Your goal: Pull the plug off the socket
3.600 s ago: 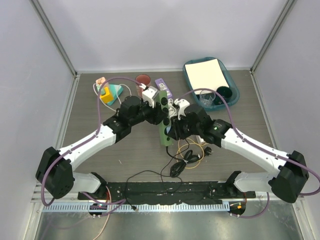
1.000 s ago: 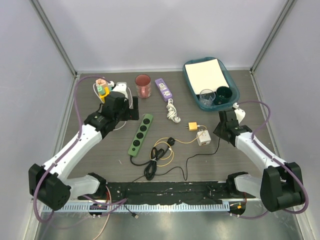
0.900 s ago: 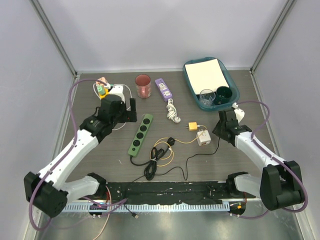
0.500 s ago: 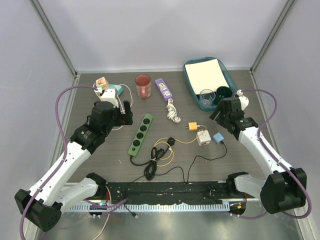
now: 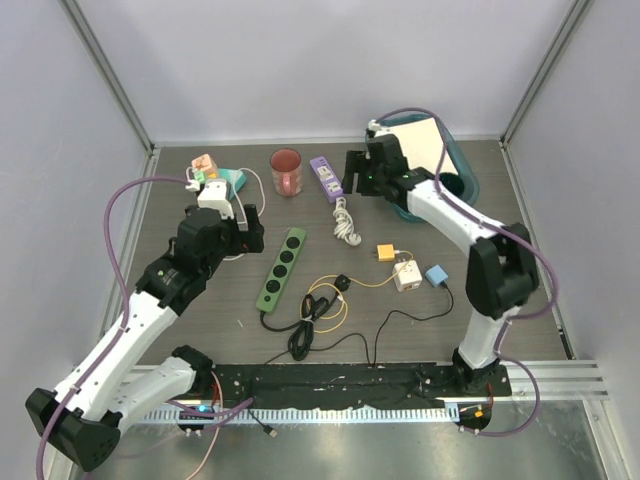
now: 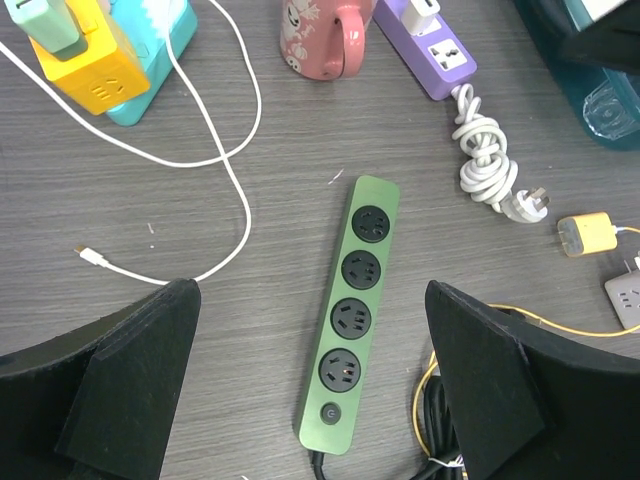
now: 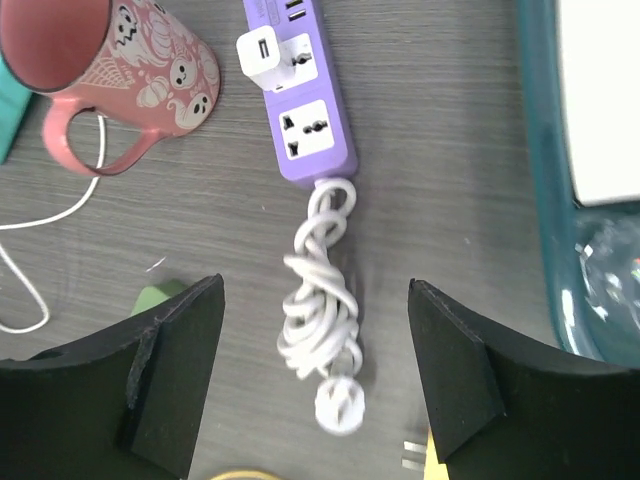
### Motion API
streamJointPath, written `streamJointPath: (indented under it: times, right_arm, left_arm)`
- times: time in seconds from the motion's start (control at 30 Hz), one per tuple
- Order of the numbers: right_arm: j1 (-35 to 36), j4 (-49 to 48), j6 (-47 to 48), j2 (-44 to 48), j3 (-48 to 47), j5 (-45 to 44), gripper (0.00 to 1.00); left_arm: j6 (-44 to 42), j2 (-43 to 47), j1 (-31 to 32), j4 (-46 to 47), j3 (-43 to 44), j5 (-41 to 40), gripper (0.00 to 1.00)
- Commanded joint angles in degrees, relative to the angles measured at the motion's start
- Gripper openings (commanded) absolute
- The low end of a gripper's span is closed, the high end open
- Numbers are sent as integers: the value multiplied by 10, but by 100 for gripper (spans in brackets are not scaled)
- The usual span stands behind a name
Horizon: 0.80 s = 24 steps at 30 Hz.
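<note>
Grey tabletop point(image 5: 300, 212) below me: the green socket point(image 5: 282, 268) now lies with all four outlets bare. The plug point(image 5: 436, 275) rests well off at its 3 o'clock, just beside a white adapter point(image 5: 405, 275). A moment ago the right pincer point(image 7: 315, 290) was near it; it has swung to 12 o'clock over the purple strip point(image 7: 312, 130), spread wide and empty. The left pincer point(image 5: 252, 226) hangs wide too. The job isn't done yet: a white plug is still in the purple strip.
</note>
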State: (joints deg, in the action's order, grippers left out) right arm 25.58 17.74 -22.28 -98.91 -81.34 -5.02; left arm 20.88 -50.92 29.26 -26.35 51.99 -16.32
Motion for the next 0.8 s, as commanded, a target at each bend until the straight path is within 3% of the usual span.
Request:
streamJointPath:
  times: [0.0,0.47,0.77]
  right_arm:
    - [10,-4,72,-78,-88,25,79]
    - [16,1,103,-298,-260,21,79]
    - [16,14,105,-368,-329,40,75]
  left_arm:
    - [10,8,3,39,-5,2,100]
    - [4,16,2,39,-6,-9,100]
    - [1,6,2,39,-4,0,100]
